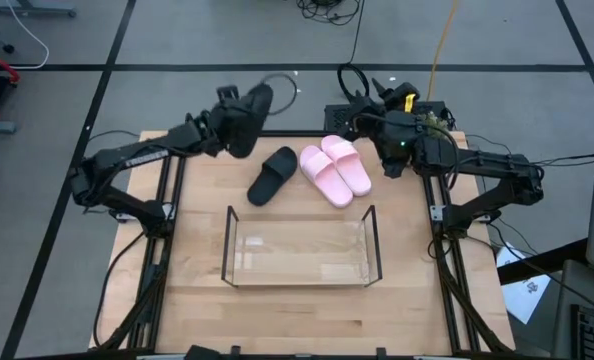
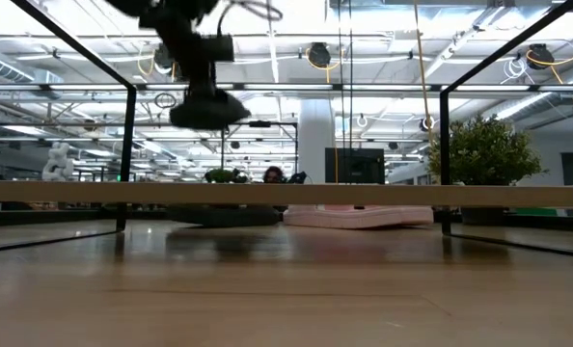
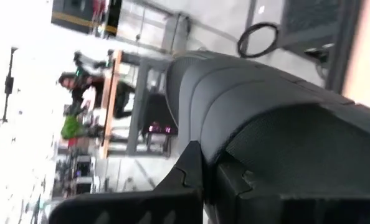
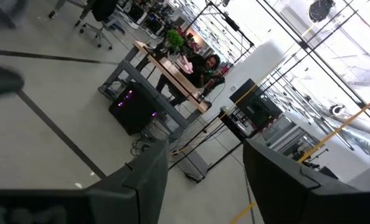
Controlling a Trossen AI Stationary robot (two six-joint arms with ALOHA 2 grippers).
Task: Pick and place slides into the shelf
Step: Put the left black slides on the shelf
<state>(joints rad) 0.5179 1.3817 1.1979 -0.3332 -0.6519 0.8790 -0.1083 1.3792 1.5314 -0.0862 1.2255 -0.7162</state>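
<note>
My left gripper (image 1: 232,125) is shut on one black slide (image 1: 255,115) and holds it in the air above the table's far left part; the low view shows that slide (image 2: 207,114) well above the tabletop. The second black slide (image 1: 273,175) lies sole-down on the table, beyond the shelf. Right of it, the pink pair (image 1: 337,168) lies side by side. The clear shelf (image 1: 227,245) stands mid-table with nothing in it. My right gripper (image 4: 203,180) is open, raised near the far edge beyond the pink pair, touching nothing. My left gripper holds the black slide (image 3: 266,112) lifted clear of the table, roughly level in the low view. One finger (image 3: 188,165) lies against the slide's dark textured surface (image 3: 235,155). The slide covers much of the wrist view, so which part is held I cannot tell.
The shelf's dark wire end frames (image 2: 127,145) rise at both its ends. Bare wood (image 1: 297,310) lies between the shelf and the near edge. Cables and a black box (image 1: 352,85) sit just past the far edge. A person (image 4: 207,65) sits at a desk far off.
</note>
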